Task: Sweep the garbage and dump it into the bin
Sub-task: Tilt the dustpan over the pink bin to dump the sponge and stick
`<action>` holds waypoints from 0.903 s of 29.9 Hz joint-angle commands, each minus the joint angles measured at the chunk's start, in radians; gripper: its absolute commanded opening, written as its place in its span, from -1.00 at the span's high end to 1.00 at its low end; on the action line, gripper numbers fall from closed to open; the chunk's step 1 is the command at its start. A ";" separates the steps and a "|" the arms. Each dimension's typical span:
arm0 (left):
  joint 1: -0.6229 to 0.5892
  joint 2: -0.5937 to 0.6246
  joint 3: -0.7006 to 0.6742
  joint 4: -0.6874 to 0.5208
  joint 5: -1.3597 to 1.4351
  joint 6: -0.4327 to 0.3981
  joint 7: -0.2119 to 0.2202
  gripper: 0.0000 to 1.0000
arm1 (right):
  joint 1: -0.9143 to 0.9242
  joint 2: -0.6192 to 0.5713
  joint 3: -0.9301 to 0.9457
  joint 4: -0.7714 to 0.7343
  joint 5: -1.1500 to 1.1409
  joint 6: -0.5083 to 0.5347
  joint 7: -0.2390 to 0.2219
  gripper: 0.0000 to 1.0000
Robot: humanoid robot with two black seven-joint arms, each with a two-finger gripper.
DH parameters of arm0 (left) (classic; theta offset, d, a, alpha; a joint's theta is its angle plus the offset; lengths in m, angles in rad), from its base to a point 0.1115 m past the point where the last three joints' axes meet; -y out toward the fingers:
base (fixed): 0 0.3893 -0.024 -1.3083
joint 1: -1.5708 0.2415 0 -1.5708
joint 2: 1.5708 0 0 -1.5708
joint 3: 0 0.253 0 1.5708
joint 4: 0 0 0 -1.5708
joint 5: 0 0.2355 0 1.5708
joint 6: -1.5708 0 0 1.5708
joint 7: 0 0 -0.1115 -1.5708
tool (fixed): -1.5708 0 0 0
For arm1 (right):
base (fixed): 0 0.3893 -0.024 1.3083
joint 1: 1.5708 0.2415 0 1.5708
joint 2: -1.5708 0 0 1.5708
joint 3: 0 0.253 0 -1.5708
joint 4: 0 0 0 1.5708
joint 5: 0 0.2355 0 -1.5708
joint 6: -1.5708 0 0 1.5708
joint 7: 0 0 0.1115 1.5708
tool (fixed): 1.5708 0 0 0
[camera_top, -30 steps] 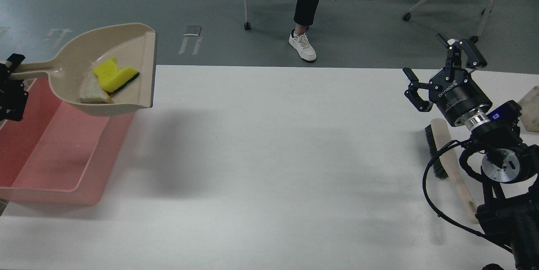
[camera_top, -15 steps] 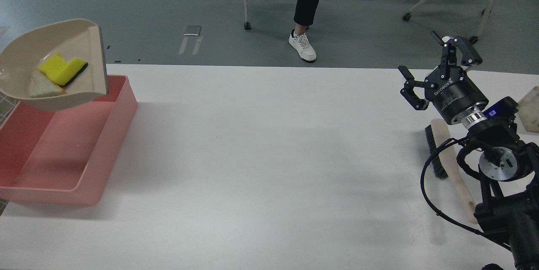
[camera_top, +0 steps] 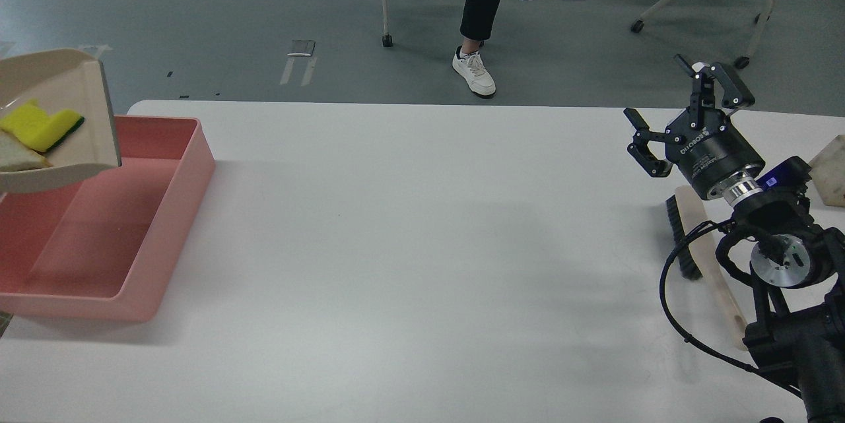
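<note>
The beige dustpan (camera_top: 72, 113) hangs at the far left edge, above the back left of the pink bin (camera_top: 158, 225). In the pan lie the yellow sponge piece (camera_top: 36, 125) with its dark underside and a pale flat piece (camera_top: 14, 158). The pan's handle and my left gripper are out of view past the left edge. My right gripper (camera_top: 676, 109) is open and empty at the right, raised above the table near the brush (camera_top: 693, 238). The bin's visible floor is bare.
The beige brush with black bristles lies on the table under my right arm. A pale object (camera_top: 833, 169) sits at the right edge. A seated person's legs (camera_top: 482, 14) and chairs are on the floor beyond the table's far edge.
The dustpan with the sponge and the pale piece has moved left, now partly out of view over the bin's left part. My right gripper has shifted slightly and stays open.
</note>
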 commanded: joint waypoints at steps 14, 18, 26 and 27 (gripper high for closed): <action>0.015 0.032 0.006 0.047 0.142 0.000 -0.002 0.84 | 0.001 0.002 0.000 0.002 0.001 0.000 0.000 -0.99; 0.017 0.049 0.008 0.041 0.187 0.000 -0.002 0.84 | 0.003 0.000 0.002 0.002 0.001 0.000 0.000 -0.99; 0.017 0.084 0.008 0.032 0.245 0.000 -0.002 0.85 | 0.000 0.000 0.002 0.002 0.001 0.000 0.000 -0.99; 0.017 0.098 0.009 0.032 0.259 0.000 -0.002 0.85 | 0.000 0.000 0.002 0.002 0.001 0.000 0.000 -0.99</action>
